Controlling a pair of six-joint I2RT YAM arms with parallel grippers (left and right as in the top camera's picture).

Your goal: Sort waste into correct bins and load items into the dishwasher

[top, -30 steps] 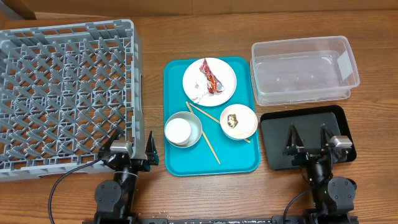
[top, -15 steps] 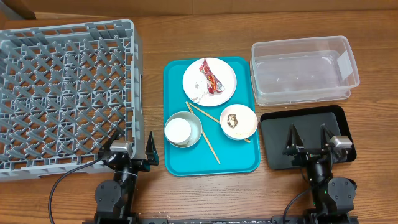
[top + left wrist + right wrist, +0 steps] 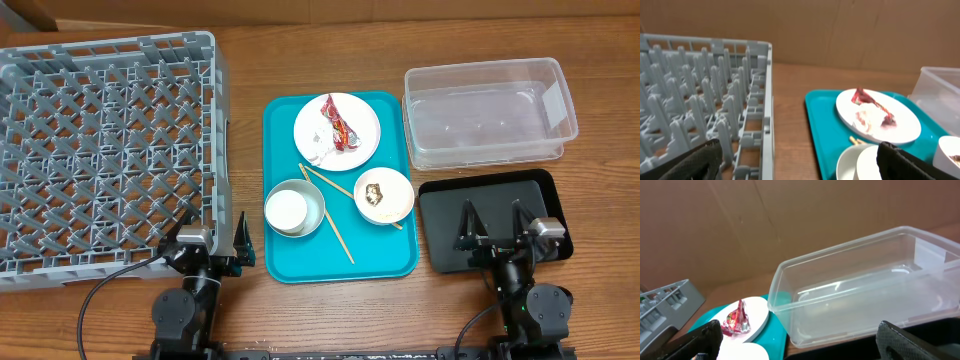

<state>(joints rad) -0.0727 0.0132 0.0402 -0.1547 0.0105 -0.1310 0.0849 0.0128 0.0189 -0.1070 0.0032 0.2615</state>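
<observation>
The white plate (image 3: 337,131) on the teal tray holds the red-and-white wrapper (image 3: 338,124) and the white napkin (image 3: 321,152). The grey bowl (image 3: 306,211) holds the white cup (image 3: 285,210). The white bowl (image 3: 384,196) holds rice and a brown bit (image 3: 373,191). Two chopsticks (image 3: 328,207) lie between the bowls. The clear tub (image 3: 487,111) and black tray (image 3: 495,219) stand at the right, the grey dish rack (image 3: 105,150) at the left. My left gripper (image 3: 212,240) is open and empty by the rack's front corner. My right gripper (image 3: 495,228) is open and empty over the black tray.
The teal serving tray (image 3: 388,259) sits in the middle of the wooden table. A cardboard wall (image 3: 840,30) stands behind the table. In the right wrist view the tub (image 3: 865,300) is just ahead and the wrapper (image 3: 735,320) lies at the left.
</observation>
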